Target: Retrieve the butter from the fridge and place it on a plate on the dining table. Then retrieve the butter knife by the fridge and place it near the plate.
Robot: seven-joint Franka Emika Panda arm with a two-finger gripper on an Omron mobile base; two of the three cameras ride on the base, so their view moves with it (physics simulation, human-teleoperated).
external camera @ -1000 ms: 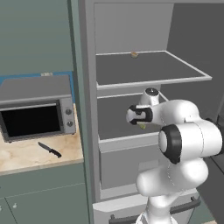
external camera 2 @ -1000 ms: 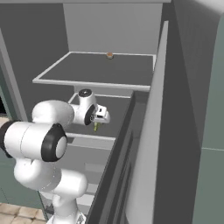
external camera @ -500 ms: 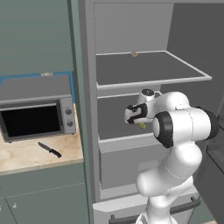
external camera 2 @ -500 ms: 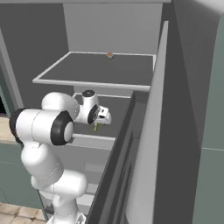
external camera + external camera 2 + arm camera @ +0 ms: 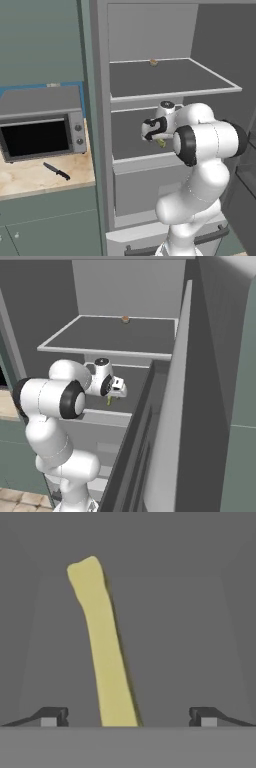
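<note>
The butter [image 5: 102,647], a pale yellow stick, lies on the fridge's [image 5: 100,125] middle shelf and runs away from the hand between the two fingertips [image 5: 52,714]. My gripper [image 5: 129,716] is open and straddles the stick's near end, with a gap on each side. From the base views the gripper [image 5: 151,132] reaches into the fridge just above the butter [image 5: 161,143], also visible from the right [image 5: 109,401]. The butter knife [image 5: 56,171] lies on the marbled worktop left of the fridge. The plate and the dining table are out of view.
A grey toaster oven [image 5: 40,130] stands behind the knife. A small brown item [image 5: 153,62] sits at the back of the upper shelf [image 5: 107,336]. The open fridge door [image 5: 170,421] stands close on the arm's right. A drawer front [image 5: 145,185] lies below the hand.
The arm's elbow and upper links have swung round while the hand stayed over the butter, shifting slightly left in the left base view.
</note>
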